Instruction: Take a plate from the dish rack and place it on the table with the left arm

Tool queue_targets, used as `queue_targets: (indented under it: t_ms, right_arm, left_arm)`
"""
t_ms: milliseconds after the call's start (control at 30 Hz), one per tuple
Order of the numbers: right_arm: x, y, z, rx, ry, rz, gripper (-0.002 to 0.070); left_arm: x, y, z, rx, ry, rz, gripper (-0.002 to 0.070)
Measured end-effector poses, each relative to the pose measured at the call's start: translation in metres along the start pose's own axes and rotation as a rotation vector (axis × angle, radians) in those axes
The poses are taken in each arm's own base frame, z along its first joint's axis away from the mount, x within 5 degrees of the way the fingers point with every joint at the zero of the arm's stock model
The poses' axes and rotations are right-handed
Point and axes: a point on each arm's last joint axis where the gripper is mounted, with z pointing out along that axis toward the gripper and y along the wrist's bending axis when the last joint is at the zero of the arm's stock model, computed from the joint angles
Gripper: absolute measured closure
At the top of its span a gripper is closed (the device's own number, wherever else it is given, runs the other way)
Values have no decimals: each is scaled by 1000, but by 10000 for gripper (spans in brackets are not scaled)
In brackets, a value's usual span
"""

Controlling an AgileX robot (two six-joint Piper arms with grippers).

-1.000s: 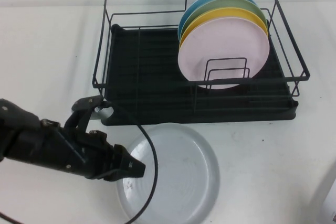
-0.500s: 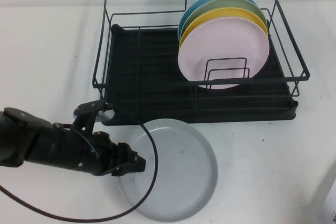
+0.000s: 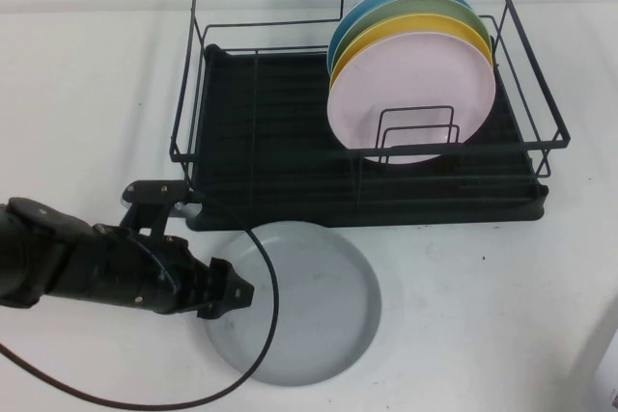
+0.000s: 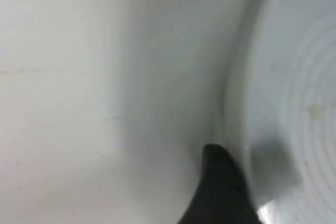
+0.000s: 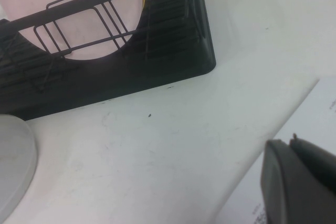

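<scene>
The pale grey-white plate [image 3: 309, 306] lies flat on the white table [image 3: 87, 94], just in front of the black wire dish rack [image 3: 251, 142]. My left gripper [image 3: 232, 292] lies low at the plate's left edge and is opening, almost wide open. In the left wrist view one black finger [image 4: 220, 192] sits against the plate's rim [image 4: 294, 77]; the other finger is hidden. My right gripper [image 5: 302, 182] is shut and empty, off to the right of the rack. The plate's edge also shows in the right wrist view [image 5: 13, 166].
A pink plate [image 3: 410, 94] stands upright in the rack's right half, with a yellow plate [image 3: 386, 36] and green and blue ones behind it. The left arm's black cable [image 3: 261, 354] loops over the grey plate. A white sheet [image 5: 294, 119] lies by the right gripper.
The grey plate has come down and shifted a little left with my left gripper, and now lies flat. The right arm has not moved.
</scene>
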Motion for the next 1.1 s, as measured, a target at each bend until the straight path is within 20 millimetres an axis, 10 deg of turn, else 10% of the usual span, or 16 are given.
queue_targets:
  t_ms: [333, 667, 1100]
  right_arm:
    - [0, 0, 0, 0, 0, 0, 694]
    - [0, 0, 0, 0, 0, 0, 694]
    - [0, 0, 0, 0, 0, 0, 694]
  left_arm:
    - [-19, -23, -62, -96, -167, 235, 272]
    - [-7, -65, -155, -208, -336, 409, 655]
    - [29, -86, -174, -67, -135, 245, 675]
